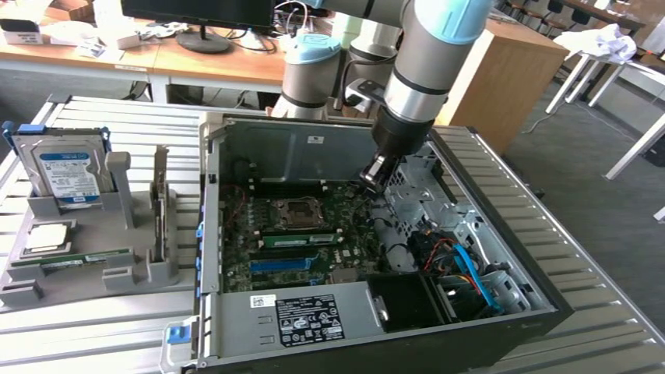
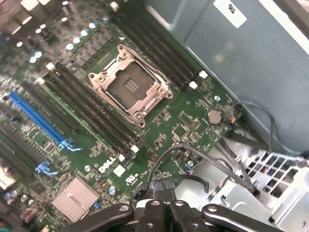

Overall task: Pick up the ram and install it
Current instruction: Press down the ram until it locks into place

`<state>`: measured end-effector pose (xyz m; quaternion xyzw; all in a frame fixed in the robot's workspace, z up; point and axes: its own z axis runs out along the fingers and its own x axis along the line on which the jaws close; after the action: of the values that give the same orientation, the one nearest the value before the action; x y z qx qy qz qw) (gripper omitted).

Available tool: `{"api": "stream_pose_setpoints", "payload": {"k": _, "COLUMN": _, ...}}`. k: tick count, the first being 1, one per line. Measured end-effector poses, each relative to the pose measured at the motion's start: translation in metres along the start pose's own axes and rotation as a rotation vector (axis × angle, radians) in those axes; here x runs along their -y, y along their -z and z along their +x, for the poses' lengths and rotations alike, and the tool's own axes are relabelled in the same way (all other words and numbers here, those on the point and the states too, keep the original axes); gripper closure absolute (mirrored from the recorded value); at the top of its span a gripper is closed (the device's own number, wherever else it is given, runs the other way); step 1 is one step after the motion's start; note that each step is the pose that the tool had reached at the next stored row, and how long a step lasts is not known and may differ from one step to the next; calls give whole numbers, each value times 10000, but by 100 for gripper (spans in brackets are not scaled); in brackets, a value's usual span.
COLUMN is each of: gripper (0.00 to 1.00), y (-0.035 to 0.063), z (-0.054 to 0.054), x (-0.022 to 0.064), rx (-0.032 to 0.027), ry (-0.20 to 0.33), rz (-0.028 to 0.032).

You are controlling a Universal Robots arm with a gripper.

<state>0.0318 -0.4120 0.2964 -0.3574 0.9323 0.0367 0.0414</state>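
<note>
The ram [image 1: 73, 259], a long thin green board, lies flat in the grey holder [image 1: 104, 276] at the exterior view's left, outside the computer. My gripper [image 1: 375, 178] hangs inside the open computer case [image 1: 311, 144], far from the ram, above the motherboard [image 1: 249, 269] near the case's back wall. In the wrist view the gripper [image 2: 163, 205] is shut with nothing between its fingers, and below it are the empty processor socket [image 2: 129, 86] and dark memory slots [image 2: 89, 108]. A green strip [image 1: 299, 239] sits among those slots; I cannot tell whether it is a seated stick.
The holder also carries a silver hard drive [image 1: 68, 175] standing upright and a small square processor chip [image 1: 47, 238]. Loose black cables [image 2: 207, 159] run past the gripper inside the case. Drive bays and cables sit in the case's front. Desks stand behind the metal table.
</note>
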Motion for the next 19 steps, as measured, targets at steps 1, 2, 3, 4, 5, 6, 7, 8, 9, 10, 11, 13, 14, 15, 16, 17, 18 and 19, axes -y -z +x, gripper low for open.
{"api": "stream_pose_setpoints", "payload": {"k": 1, "gripper": 90, "y": 0, "z": 0, "x": 0, "rx": 5, "ry": -164, "rz": 18}}
{"api": "stream_pose_setpoints", "payload": {"k": 2, "gripper": 90, "y": -1, "z": 0, "x": 0, "rx": 10, "ry": -322, "rz": 36}}
{"api": "stream_pose_setpoints", "payload": {"k": 3, "gripper": 90, "y": -1, "z": 0, "x": 0, "rx": 15, "ry": -485, "rz": 55}}
{"api": "stream_pose_setpoints", "payload": {"k": 4, "gripper": 90, "y": -1, "z": 0, "x": 0, "rx": 20, "ry": -641, "rz": 73}}
{"api": "stream_pose_setpoints", "payload": {"k": 5, "gripper": 90, "y": -2, "z": 0, "x": 0, "rx": 25, "ry": -813, "rz": 93}}
{"api": "stream_pose_setpoints", "payload": {"k": 6, "gripper": 90, "y": -2, "z": 0, "x": 0, "rx": 29, "ry": -970, "rz": 111}}
{"api": "stream_pose_setpoints", "payload": {"k": 7, "gripper": 90, "y": -3, "z": 0, "x": 0, "rx": 34, "ry": -1131, "rz": 130}}
{"api": "stream_pose_setpoints", "payload": {"k": 8, "gripper": 90, "y": -3, "z": 0, "x": 0, "rx": 39, "ry": -1292, "rz": 148}}
{"api": "stream_pose_setpoints", "payload": {"k": 9, "gripper": 90, "y": -4, "z": 0, "x": 0, "rx": 43, "ry": -1458, "rz": 167}}
{"api": "stream_pose_setpoints", "payload": {"k": 10, "gripper": 90, "y": -4, "z": 1, "x": 0, "rx": 48, "ry": -1621, "rz": 186}}
{"api": "stream_pose_setpoints", "payload": {"k": 11, "gripper": 90, "y": -5, "z": 0, "x": 0, "rx": 52, "ry": -1784, "rz": 205}}
{"api": "stream_pose_setpoints", "payload": {"k": 13, "gripper": 90, "y": -6, "z": 1, "x": 0, "rx": 62, "ry": -2120, "rz": 244}}
{"api": "stream_pose_setpoints", "payload": {"k": 14, "gripper": 90, "y": -6, "z": 1, "x": 0, "rx": 67, "ry": -2289, "rz": 264}}
{"api": "stream_pose_setpoints", "payload": {"k": 15, "gripper": 90, "y": -6, "z": 1, "x": 0, "rx": 71, "ry": -2448, "rz": 283}}
{"api": "stream_pose_setpoints", "payload": {"k": 16, "gripper": 90, "y": -7, "z": 1, "x": 0, "rx": 76, "ry": -2615, "rz": 301}}
{"api": "stream_pose_setpoints", "payload": {"k": 17, "gripper": 90, "y": -7, "z": 1, "x": 0, "rx": 81, "ry": -2782, "rz": 320}}
{"api": "stream_pose_setpoints", "payload": {"k": 18, "gripper": 90, "y": -8, "z": 1, "x": 0, "rx": 87, "ry": -2965, "rz": 341}}
{"api": "stream_pose_setpoints", "payload": {"k": 19, "gripper": 90, "y": -8, "z": 1, "x": 0, "rx": 92, "ry": -3129, "rz": 360}}
